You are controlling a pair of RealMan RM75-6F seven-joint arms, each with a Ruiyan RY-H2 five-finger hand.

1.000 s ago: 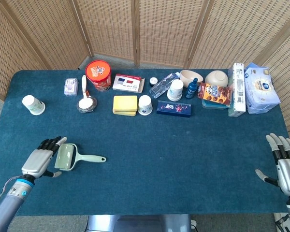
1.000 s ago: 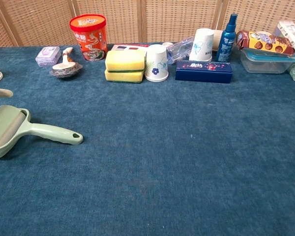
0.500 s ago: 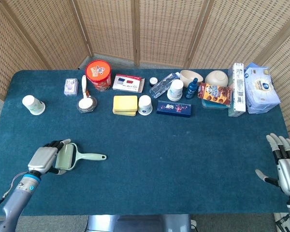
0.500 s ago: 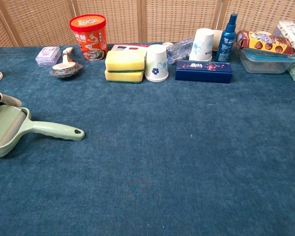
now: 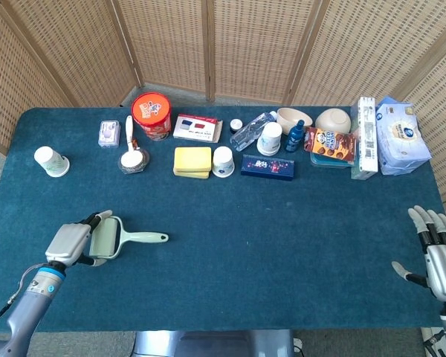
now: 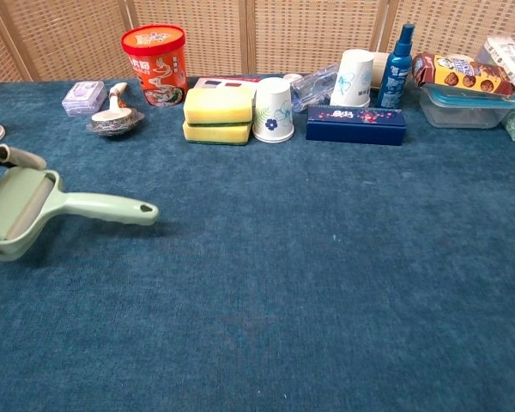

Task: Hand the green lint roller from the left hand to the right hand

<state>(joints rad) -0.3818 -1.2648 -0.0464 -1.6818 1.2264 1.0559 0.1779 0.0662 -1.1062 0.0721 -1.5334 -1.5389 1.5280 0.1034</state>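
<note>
Left hand (image 5: 69,242) grasps the green lint roller (image 5: 113,238) at its head, near the counter's (image 5: 282,223) front-left edge.
The roller's handle points toward the counter's middle. The right hand (image 5: 436,254) rests well apart at the front-right edge, fingers spread, holding nothing.

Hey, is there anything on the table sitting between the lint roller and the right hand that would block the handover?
Nothing visible does. The lint roller is at the left hand, and the cloth between it and the open right hand is bare. The yellow sponges, cup and blue box stand further back.
</note>
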